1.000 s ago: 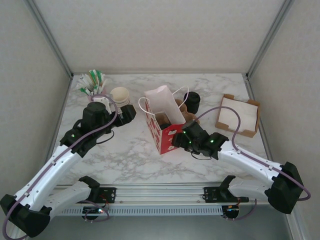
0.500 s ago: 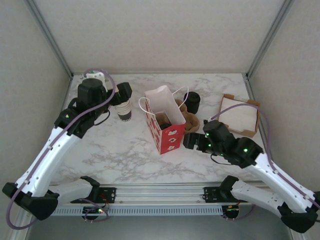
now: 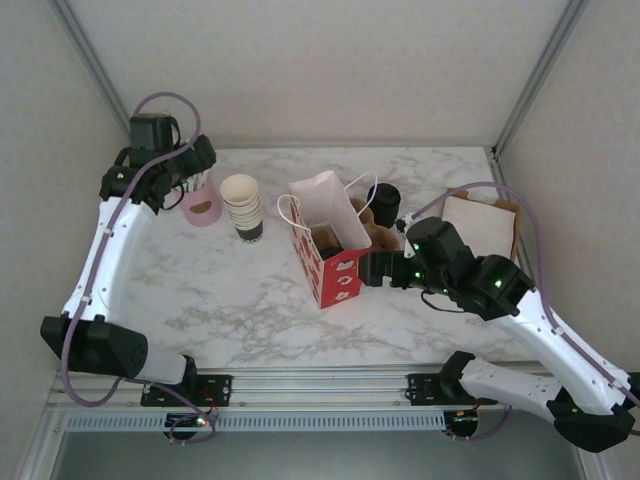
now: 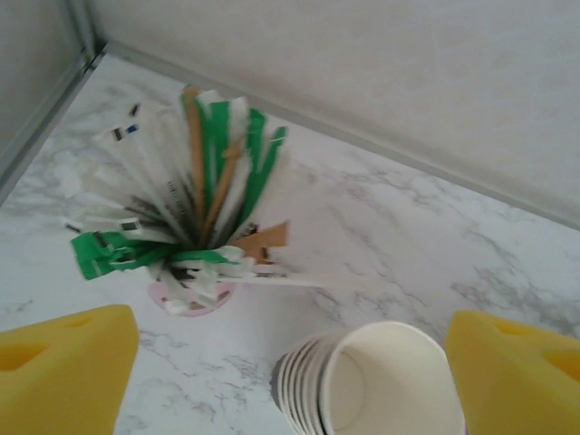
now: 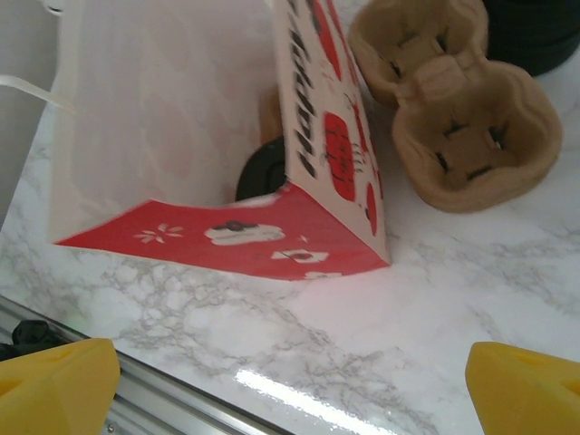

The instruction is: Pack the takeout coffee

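1. The marble table (image 3: 250, 300) carries everything, with both arms bolted at its near edge.
2. The left arm reaches to the far left corner. The left gripper (image 3: 192, 168) hangs above the pink holder. Its yellow fingers (image 4: 63, 372) are spread wide with nothing between them.
3. The right arm bends in from the right. The right gripper (image 3: 366, 270) hangs high, just beside the bag's near right side. Its yellow fingers (image 5: 530, 385) are also spread wide and grip nothing.
4. A red-and-white paper bag (image 3: 325, 235) stands upright mid-table, its mouth open and its white cord handles loose.
5. A cardboard napkin box (image 3: 507, 208) sits toward the far right, partly behind the right arm.
6. A brown pulp cup carrier (image 5: 426, 86) lies just beside the bag's right side.
7. A stack of cream paper cups (image 3: 243, 205) stands between the pink holder and the bag.
8. The pink holder (image 3: 203, 210) is stuffed with wrapped straws and wooden stirrers (image 4: 199, 172).
9. A black stack of lids (image 3: 384, 203) stands behind the carrier.
10. The takeout coffee (image 5: 263, 172) is inside the bag, low down. Its round black lid shows through the open mouth in the right wrist view.
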{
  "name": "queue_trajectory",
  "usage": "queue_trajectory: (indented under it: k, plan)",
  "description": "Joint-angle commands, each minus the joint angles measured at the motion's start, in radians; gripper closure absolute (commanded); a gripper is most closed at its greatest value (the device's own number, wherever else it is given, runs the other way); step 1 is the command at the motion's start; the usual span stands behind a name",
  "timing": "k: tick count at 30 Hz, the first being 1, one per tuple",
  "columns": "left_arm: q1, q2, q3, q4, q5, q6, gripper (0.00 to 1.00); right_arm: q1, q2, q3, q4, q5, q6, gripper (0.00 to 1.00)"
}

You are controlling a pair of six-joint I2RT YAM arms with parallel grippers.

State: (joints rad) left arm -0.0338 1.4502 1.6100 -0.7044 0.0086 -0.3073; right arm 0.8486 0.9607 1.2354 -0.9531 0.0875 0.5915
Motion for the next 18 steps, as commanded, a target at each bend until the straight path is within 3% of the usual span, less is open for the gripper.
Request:
queue_trajectory:
  k: [1,9,13,18]
  plan:
    - [0.050,0.049,0.039,-0.045,0.074,0.028,0.24,-0.002,0.025,0.060,0.033,-0.019,-0.073,0.01]
    - [0.063,0.195,0.144,-0.134,0.083,0.069,0.58,-0.003,0.066,0.059,0.049,-0.012,-0.105,0.01]
    - [0.061,0.212,0.137,-0.159,0.058,0.083,0.62,-0.006,0.069,0.051,0.053,-0.010,-0.108,0.01]
    - [0.062,0.238,0.166,-0.171,0.008,0.083,0.60,-0.008,0.073,0.042,0.066,-0.021,-0.109,0.01]
